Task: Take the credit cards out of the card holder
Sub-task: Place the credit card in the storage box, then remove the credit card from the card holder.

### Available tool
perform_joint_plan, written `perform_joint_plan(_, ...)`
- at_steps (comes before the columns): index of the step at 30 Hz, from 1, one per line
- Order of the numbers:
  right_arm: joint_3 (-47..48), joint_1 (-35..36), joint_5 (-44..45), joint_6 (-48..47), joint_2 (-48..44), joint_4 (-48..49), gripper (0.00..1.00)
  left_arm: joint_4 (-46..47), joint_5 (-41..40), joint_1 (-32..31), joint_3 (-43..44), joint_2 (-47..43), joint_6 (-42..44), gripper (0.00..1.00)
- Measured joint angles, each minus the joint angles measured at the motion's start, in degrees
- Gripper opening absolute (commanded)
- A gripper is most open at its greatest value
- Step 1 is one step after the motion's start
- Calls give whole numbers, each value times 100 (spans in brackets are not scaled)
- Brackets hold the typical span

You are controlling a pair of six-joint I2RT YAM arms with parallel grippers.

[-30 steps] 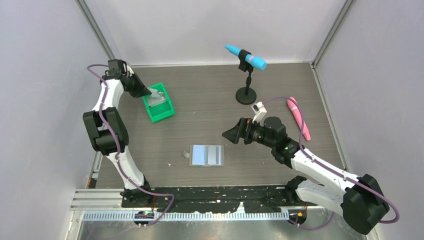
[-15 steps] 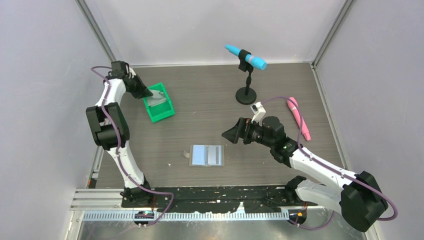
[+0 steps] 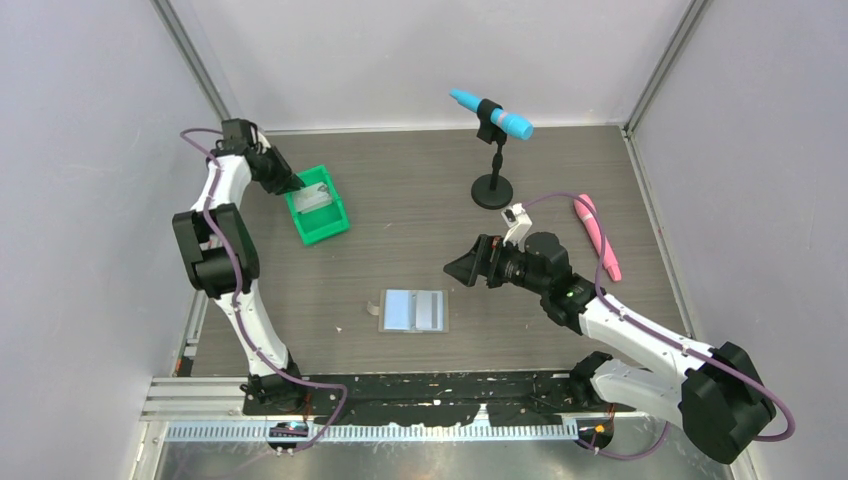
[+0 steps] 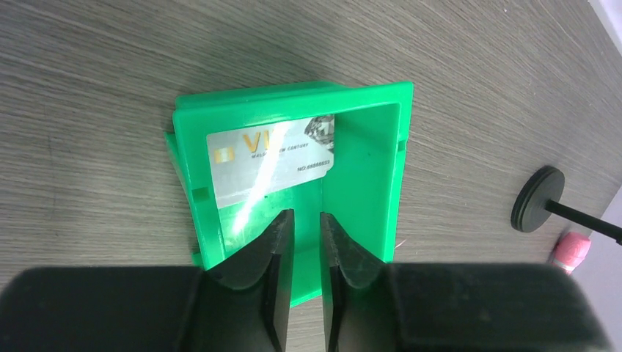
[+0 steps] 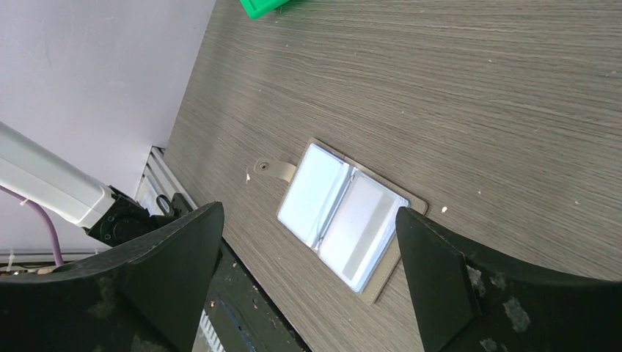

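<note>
One credit card [image 4: 271, 158] in green bin [image 4: 364, 172] | left tool [image 4: 306, 217] parted

- Green plastic bin [image 3: 328, 226]: rectangular, open-topped, at the far left of the surface, set askew to the surface edges.
- Microphone [image 3: 512, 124]: blue body, tilted, clipped into a short black stand with a round base [image 3: 491, 190]. It stands far centre-right, well apart from the bin.
- Pink pen-like stick [image 3: 598, 235]: lies flat near the right edge, just right of the stand's base.
- Surface [image 3: 400, 250]: grey wood-grain.
- Walls: pale lilac on three sides.
- Slotted metal rail [image 3: 420, 431]: runs along the near edge.
</note>
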Motion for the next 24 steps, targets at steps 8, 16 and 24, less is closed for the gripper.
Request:
perform_joint_plan(8, 39, 0, 92, 13, 0, -144, 95, -212, -72, 0, 236, -15, 52, 30)
perform_joint_plan(16, 166, -55, 369, -66, -7, -649, 98, -407, -61, -70, -111, -953, -142, 35)
perform_joint_plan(24, 166, -61, 492, -138, -229, -1080, 98, -420, 11, -627, -1585, -2747, -238, 37)
